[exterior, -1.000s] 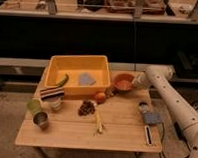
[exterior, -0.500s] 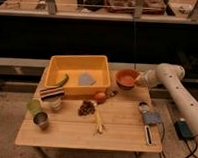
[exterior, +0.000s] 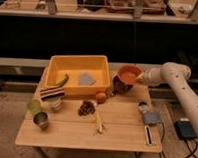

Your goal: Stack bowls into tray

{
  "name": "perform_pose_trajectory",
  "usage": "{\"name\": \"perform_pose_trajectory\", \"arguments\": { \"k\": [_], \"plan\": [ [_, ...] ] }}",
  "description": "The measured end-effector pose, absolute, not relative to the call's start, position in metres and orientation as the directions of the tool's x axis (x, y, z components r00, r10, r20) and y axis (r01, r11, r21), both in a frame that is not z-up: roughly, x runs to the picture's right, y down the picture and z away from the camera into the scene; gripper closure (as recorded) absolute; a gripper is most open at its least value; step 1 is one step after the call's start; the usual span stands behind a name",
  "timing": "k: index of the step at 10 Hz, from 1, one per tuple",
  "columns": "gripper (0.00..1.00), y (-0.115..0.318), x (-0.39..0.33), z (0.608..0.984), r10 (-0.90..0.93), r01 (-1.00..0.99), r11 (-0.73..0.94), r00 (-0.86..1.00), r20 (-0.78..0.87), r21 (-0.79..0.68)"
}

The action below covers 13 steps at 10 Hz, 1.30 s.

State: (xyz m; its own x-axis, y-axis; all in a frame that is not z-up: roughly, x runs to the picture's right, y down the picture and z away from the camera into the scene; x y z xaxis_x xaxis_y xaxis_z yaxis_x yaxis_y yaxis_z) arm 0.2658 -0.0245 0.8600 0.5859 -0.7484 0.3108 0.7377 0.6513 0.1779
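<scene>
camera view | hand [exterior: 140, 78] closed on the right rim of the orange-red bowl [exterior: 128, 73], holding it just right of the tray [exterior: 78, 58]; dark brown bowl [exterior: 121, 87] directly under it on the counter [exterior: 119, 137], contact between them unclear; both bowls outside the tray

Near the table's [exterior: 124, 137] back edge the gripper [exterior: 140, 78] is clamping the orange bowl [exterior: 128, 73] just beside the tray's [exterior: 75, 72] right wall — the brown bowl [exterior: 123, 87] is sitting underneath, and a grey cloth [exterior: 86, 79] is lying on the tray's floor, with room showing left of it.
</scene>
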Motion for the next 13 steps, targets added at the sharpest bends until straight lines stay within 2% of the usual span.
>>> {"name": "perform_pose_trajectory", "arguments": {
  "k": [3, 8, 10, 11, 13],
  "plan": [
    [0.98, -0.022, 0.263, 0.867, -0.744, 0.737, 0.654, 0.585, 0.323, 0.170],
    [0.49, -0.009, 0.250, 0.901, -0.753, 0.766, 0.631, 0.566, 0.336, 0.122],
    [0.27, -0.004, 0.246, 0.912, -0.753, 0.772, 0.626, 0.560, 0.345, 0.111],
    [0.22, -0.001, 0.244, 0.916, -0.755, 0.777, 0.620, 0.556, 0.346, 0.104],
    [0.20, 0.004, 0.243, 0.924, -0.766, 0.796, 0.600, 0.545, 0.340, 0.075]
  ]
}}
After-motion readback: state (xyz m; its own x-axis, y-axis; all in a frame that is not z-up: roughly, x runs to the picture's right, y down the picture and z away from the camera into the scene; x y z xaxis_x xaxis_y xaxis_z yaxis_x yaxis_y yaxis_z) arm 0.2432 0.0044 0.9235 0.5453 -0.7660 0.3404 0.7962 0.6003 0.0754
